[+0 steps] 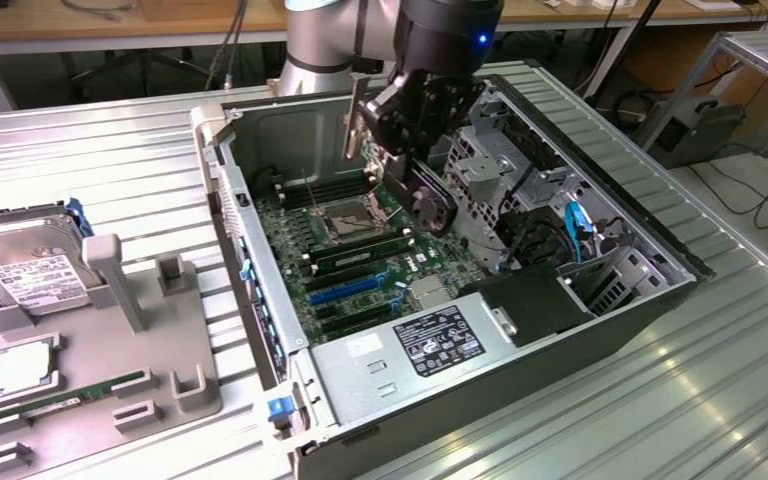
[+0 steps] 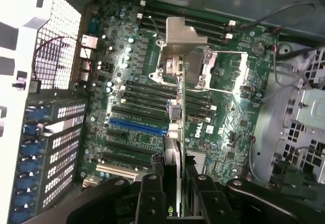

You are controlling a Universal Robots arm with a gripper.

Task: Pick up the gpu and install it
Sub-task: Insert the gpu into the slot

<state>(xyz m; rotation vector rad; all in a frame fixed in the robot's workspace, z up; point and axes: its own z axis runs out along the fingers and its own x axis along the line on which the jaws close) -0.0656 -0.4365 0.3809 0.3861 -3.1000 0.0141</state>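
Note:
The gpu [image 1: 427, 200] hangs over the motherboard [image 1: 357, 270] inside the open computer case [image 1: 624, 230], with its round fan face turned away from the drive cage. Its silver end bracket [image 1: 353, 125] points toward the case's rear wall. My gripper [image 1: 411, 120] is shut on the card's upper edge. In the wrist view the gpu [image 2: 179, 132] shows edge-on between my fingers [image 2: 152, 198], with the bracket [image 2: 180, 36] at its far end. It hovers above the black expansion slots, beside the blue slot [image 2: 137, 127], and is clear of the board.
A grey parts tray [image 1: 104, 350] on the exterior view's left holds a hard drive [image 1: 24, 265] and a green memory stick [image 1: 64, 400]. Inside the case are the CPU socket [image 1: 355, 215], the power supply [image 1: 424, 345], a drive cage [image 1: 491, 160] and loose cables [image 1: 578, 230].

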